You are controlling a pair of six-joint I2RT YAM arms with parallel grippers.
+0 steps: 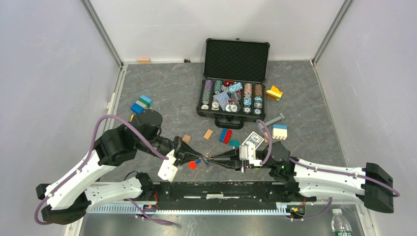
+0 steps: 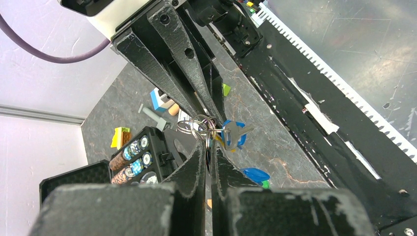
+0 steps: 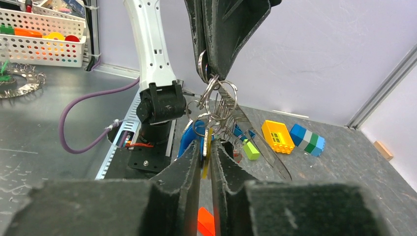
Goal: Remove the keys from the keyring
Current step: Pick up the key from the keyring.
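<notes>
The keyring [image 2: 195, 124], a cluster of thin silver wire rings, hangs in the air between my two grippers well above the table. My left gripper [image 2: 209, 145] is shut on one of its rings. A blue-headed key [image 2: 234, 134] dangles from the cluster. In the right wrist view the keyring [image 3: 217, 105] hangs from the left fingers [image 3: 223, 44]. Below it, my right gripper [image 3: 205, 148] is shut on a yellow-headed key [image 3: 205, 160] that is still threaded on. From above, the grippers meet tip to tip at the keys [image 1: 204, 160]. A loose red toy block lies on the table below.
An open black case [image 1: 231, 96] of poker chips stands behind. Toy blocks [image 1: 225, 135], a blue-green block [image 1: 141, 103], a yellow block [image 1: 274, 92] and a playing card [image 1: 253, 139] lie scattered about. Another blue piece [image 2: 255, 174] lies under the grippers. The arms' black base rail [image 1: 221, 189] runs along the near edge.
</notes>
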